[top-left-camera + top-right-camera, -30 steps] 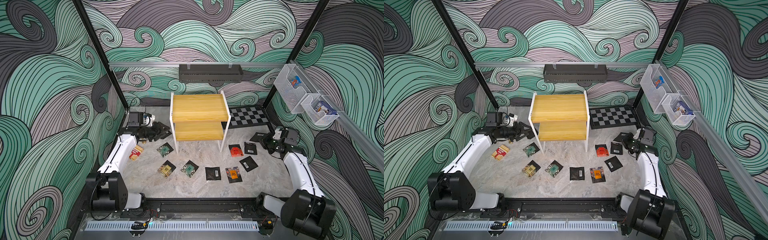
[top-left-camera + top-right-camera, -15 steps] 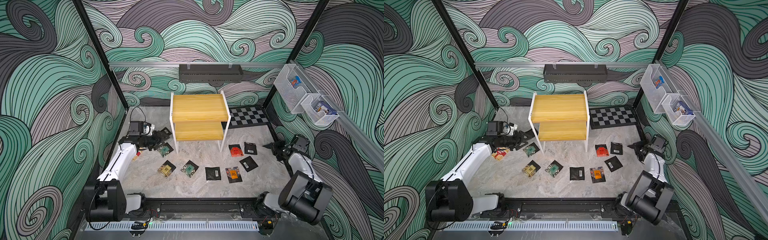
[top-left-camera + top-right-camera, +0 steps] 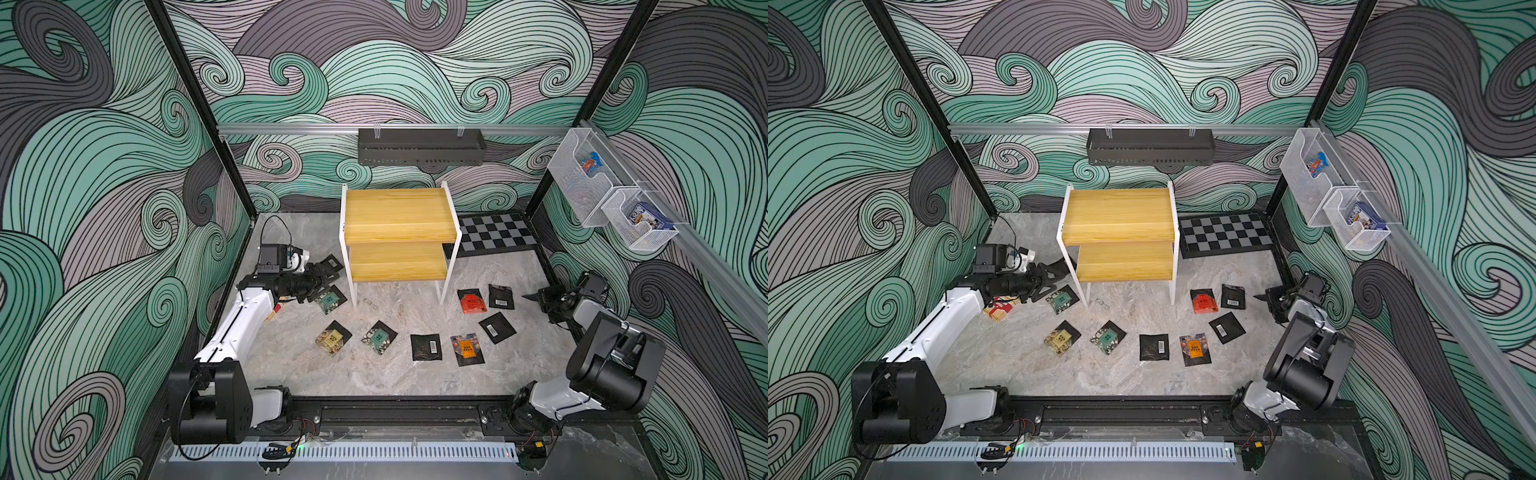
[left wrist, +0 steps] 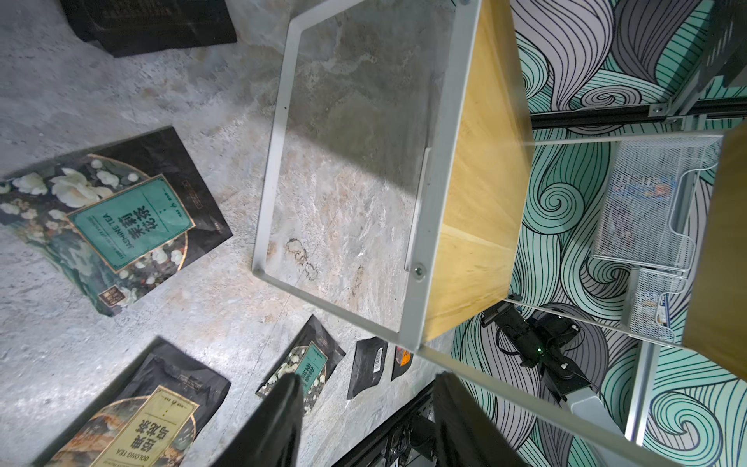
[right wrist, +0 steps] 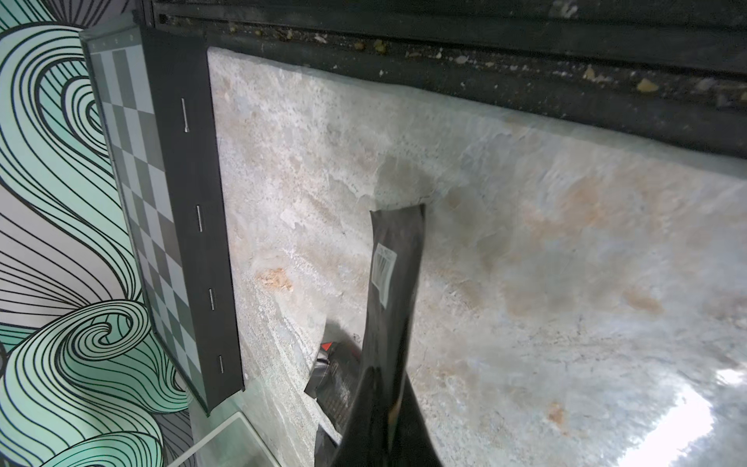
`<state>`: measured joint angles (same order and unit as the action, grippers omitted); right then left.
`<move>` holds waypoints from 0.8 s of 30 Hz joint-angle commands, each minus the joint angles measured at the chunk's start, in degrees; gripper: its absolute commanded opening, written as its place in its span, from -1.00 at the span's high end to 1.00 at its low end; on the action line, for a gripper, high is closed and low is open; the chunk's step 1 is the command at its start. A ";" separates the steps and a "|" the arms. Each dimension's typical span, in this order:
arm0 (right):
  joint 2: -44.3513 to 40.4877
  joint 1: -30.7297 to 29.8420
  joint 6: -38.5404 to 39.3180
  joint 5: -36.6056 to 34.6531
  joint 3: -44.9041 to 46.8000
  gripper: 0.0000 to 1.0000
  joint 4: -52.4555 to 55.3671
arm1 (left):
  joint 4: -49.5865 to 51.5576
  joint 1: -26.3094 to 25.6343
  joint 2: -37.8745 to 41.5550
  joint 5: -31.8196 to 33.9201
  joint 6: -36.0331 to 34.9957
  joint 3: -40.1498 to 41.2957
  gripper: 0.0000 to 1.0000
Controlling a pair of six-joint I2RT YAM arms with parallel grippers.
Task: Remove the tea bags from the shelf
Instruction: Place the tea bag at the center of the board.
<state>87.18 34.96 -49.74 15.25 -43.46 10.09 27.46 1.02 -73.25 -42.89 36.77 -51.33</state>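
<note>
The shelf point(image 3: 398, 216) point(image 3: 1119, 214) stands at the back middle, and both yellow boards show bare in both top views. Several tea bags lie flat on the marble floor in front of it, among them a teal one point(image 3: 330, 299), a yellow one point(image 3: 332, 340), a red one point(image 3: 471, 301) and a black barcoded one point(image 3: 424, 347). My left gripper point(image 3: 323, 280) point(image 4: 368, 424) is open and empty beside the shelf's left leg point(image 4: 434, 161), above a jasmine bag point(image 4: 121, 218). Near the right wall, my right gripper point(image 3: 546, 298) point(image 5: 384, 404) is shut on a black barcoded tea bag point(image 5: 394, 275) above the floor.
A red-and-cream striped box point(image 3: 998, 309) lies under my left forearm. A checkerboard mat point(image 3: 494, 235) sits at the shelf's right. A black perforated rack point(image 3: 420, 146) hangs on the back wall, and white mesh baskets point(image 3: 640, 226) hang on the right wall.
My right arm has folded back toward the right wall, elbow raised, still carrying the black bag. My left gripper has slid a little forward beside the shelf's left leg.
</note>
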 commanded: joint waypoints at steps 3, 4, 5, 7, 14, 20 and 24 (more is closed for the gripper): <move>1.10 -0.41 0.32 -1.50 0.01 0.74 -0.65 | -1.37 0.33 0.67 -0.79 0.45 0.07 -0.11; 1.15 -0.42 0.34 -1.56 0.04 0.69 -0.47 | -1.43 0.28 0.60 -0.79 0.48 0.00 -0.11; 1.07 -0.48 0.50 -1.54 0.13 0.63 -0.39 | -1.53 0.35 0.58 -0.78 0.50 0.00 -0.11; 0.77 -0.59 0.69 -1.78 0.21 0.51 0.39 | -1.66 0.26 0.40 -0.78 0.59 0.04 -0.11; -3.75 -0.97 1.13 -4.31 1.31 0.08 3.58 | -2.28 0.30 -0.44 -1.05 0.75 -0.08 -0.11; -9.29 -0.91 0.74 -7.93 1.88 -0.08 9.00 | -2.25 0.26 -0.57 -1.23 0.71 -0.70 -0.11; -13.83 -0.92 1.31 -8.82 1.80 -0.09 12.78 | -1.94 0.29 -0.16 -1.20 0.50 -1.23 -0.11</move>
<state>76.07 34.30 -48.82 8.43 -41.93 18.31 25.69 1.02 -73.41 -43.09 37.50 -51.03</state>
